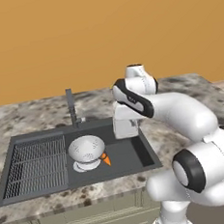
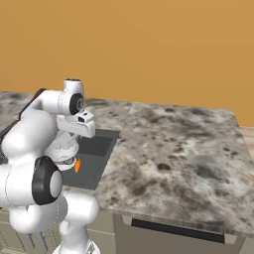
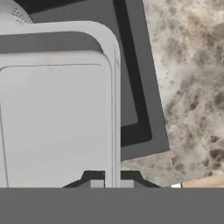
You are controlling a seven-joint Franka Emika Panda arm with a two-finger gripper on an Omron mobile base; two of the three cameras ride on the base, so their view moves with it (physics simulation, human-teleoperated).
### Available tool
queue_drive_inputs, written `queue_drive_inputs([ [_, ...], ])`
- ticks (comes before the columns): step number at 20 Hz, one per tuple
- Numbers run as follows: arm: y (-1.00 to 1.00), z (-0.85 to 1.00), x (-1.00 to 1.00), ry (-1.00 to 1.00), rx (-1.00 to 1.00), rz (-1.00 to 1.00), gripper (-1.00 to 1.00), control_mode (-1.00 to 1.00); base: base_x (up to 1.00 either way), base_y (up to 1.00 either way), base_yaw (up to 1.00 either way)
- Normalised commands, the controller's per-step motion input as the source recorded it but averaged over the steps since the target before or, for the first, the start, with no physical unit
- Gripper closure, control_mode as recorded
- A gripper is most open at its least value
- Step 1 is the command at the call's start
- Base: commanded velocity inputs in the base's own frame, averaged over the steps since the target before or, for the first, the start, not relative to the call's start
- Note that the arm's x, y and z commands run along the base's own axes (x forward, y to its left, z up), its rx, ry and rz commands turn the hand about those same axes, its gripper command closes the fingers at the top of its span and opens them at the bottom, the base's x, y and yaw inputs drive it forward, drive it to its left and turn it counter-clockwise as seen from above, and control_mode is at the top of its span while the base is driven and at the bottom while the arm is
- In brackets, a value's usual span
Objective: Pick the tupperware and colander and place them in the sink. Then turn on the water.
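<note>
Here, going from the left in the left base view, the dark sink (image 1: 133, 158) sits recessed in the speckled stone counter (image 1: 191, 106), its ribbed drainboard (image 1: 34, 167) filling the left part. Behind the basin stands the dark faucet (image 1: 71, 108), with no stream falling from it. The white perforated colander (image 1: 87, 150) rests on the basin floor beside the drainboard, and a small orange carrot (image 1: 105, 158) lies just beside it to the right. Further right, the tupperware (image 1: 125, 122), a pale translucent rectangular container, hangs above the right part of the basin under the hand of the arm, clear of the sink floor.

In the right base view the colander (image 2: 63, 154) and carrot (image 2: 77, 165) show below the arm, in the sink (image 2: 96, 149).

In the hand view the tupperware (image 3: 57, 113) lies close before the camera, its rim running between the two dark fingertips of the gripper (image 3: 111, 183), which is clamped on that rim. The sink wall (image 3: 144, 87) and counter (image 3: 192, 78) lie to the right.
</note>
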Motion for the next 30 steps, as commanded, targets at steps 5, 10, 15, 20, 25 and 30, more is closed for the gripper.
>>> queue_drive_inputs([
  [5,0.37,-0.45,0.01,0.01,0.00,0.00,1.00,-1.00,0.00,0.00,0.00],
  [10,0.21,-0.48,0.12,0.00,0.00,0.00,1.00,-1.00,0.00,0.00,0.00],
  [15,0.11,-0.45,0.19,0.00,0.00,0.00,1.00,-1.00,0.00,0.00,0.00],
  [20,0.00,-0.39,0.22,0.00,0.00,0.00,1.00,-1.00,0.00,0.00,0.00],
  [25,0.00,-0.37,0.15,0.00,0.00,0.00,1.00,-1.00,0.00,0.00,0.00],
  [30,0.00,-0.40,0.09,0.00,0.00,0.00,1.00,-1.00,0.00,0.00,0.00],
])
